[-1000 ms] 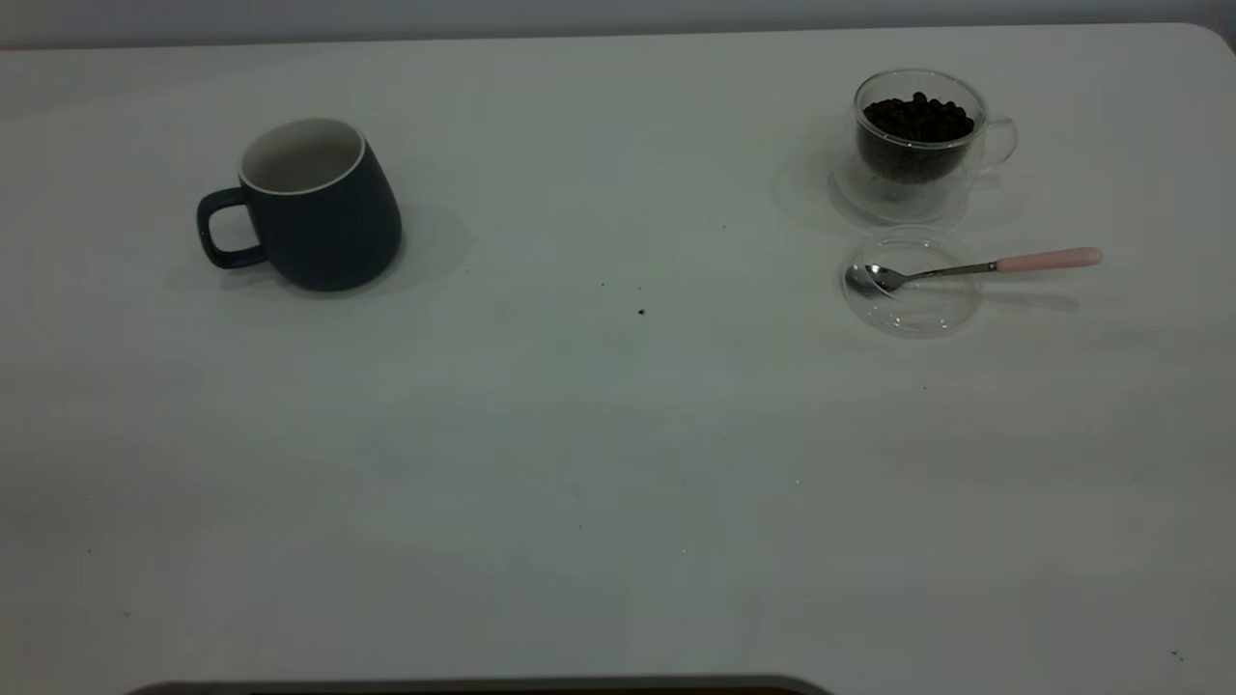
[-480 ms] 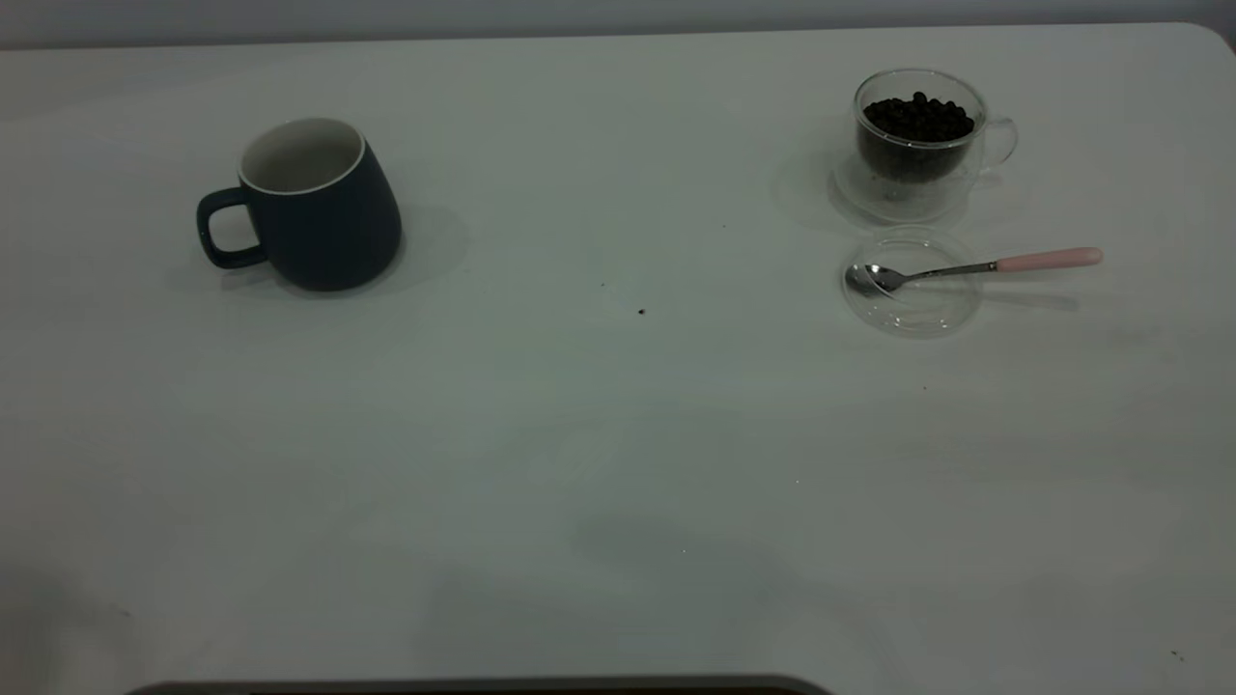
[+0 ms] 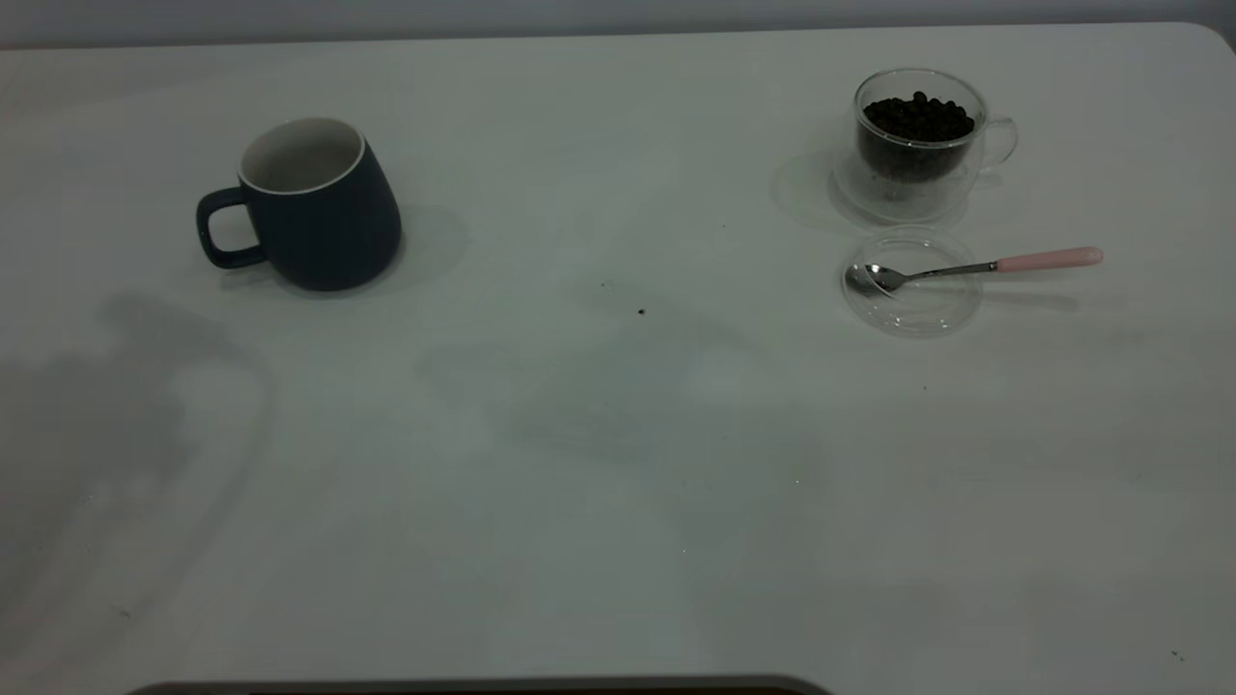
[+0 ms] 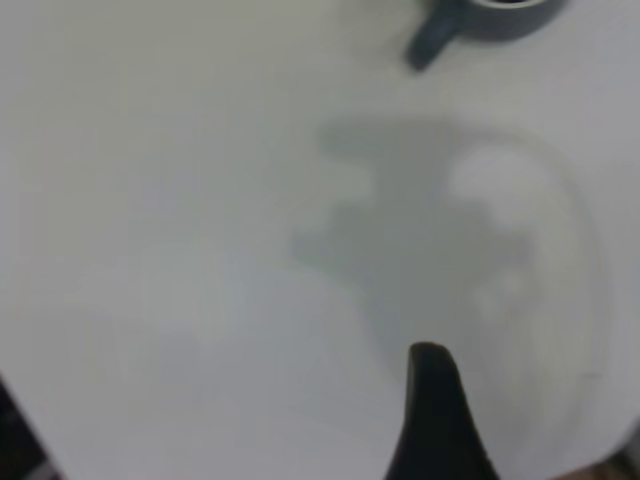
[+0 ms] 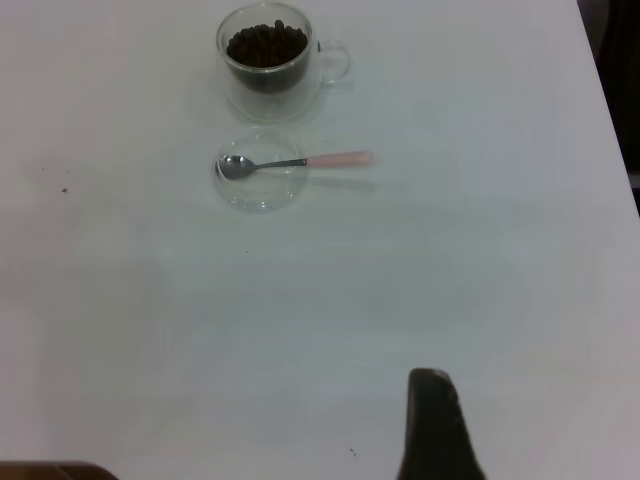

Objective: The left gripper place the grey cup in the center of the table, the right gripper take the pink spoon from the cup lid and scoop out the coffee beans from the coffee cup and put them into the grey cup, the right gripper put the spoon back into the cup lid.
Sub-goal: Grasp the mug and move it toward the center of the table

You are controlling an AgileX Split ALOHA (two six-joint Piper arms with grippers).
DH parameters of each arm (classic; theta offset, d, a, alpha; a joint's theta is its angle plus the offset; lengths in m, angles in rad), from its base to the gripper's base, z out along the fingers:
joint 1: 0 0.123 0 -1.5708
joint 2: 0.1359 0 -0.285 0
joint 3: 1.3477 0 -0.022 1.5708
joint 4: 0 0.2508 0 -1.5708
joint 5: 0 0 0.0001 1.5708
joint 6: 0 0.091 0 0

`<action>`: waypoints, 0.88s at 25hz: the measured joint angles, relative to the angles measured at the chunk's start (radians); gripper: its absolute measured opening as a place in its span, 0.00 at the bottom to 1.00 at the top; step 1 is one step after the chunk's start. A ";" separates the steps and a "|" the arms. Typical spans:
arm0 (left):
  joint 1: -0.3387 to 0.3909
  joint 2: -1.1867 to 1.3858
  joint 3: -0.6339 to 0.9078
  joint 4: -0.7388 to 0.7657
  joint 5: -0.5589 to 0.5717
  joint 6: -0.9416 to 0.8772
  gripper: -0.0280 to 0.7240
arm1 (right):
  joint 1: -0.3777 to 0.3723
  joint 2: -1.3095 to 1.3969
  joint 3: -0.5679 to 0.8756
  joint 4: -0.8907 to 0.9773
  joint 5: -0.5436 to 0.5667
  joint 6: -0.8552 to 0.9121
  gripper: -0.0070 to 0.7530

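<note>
The grey cup [image 3: 314, 205] stands upright at the table's [image 3: 618, 463] far left, handle pointing left; its handle and base also show in the left wrist view [image 4: 470, 20]. The clear coffee cup [image 3: 922, 145] holding coffee beans [image 3: 917, 118] sits at the far right. In front of it lies the cup lid [image 3: 912, 301], with the pink spoon [image 3: 975, 267] resting across it, bowl in the lid and pink handle pointing right. Neither gripper appears in the exterior view. Part of my left gripper [image 4: 430, 410] hangs above bare table, well short of the grey cup. Part of my right gripper [image 5: 432, 425] hovers far from the spoon [image 5: 300, 161], lid [image 5: 262, 190] and coffee cup [image 5: 268, 60].
Tiny dark specks [image 3: 641, 311] dot the middle of the table. Arm shadows fall across the left side and the centre. A dark rounded edge [image 3: 483, 685] runs along the near side, and the table's right edge [image 5: 600, 100] shows in the right wrist view.
Shadows have spread onto the table's left side and centre, growing from the near edge toward the grey cup. The cups, lid and spoon have not moved.
</note>
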 joint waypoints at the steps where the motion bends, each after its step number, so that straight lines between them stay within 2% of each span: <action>1: 0.000 0.055 -0.035 0.029 0.003 0.012 0.79 | 0.000 0.000 0.000 0.000 0.000 0.000 0.72; 5: 0.000 0.202 -0.109 0.096 -0.017 0.123 0.79 | 0.000 0.000 0.000 0.000 0.000 0.000 0.72; 14: 0.000 0.433 -0.125 0.104 -0.174 0.445 0.79 | 0.000 0.000 0.000 0.000 0.000 0.000 0.72; 22: -0.005 0.596 -0.131 0.107 -0.374 0.528 0.79 | 0.000 0.000 0.000 0.000 0.000 0.000 0.72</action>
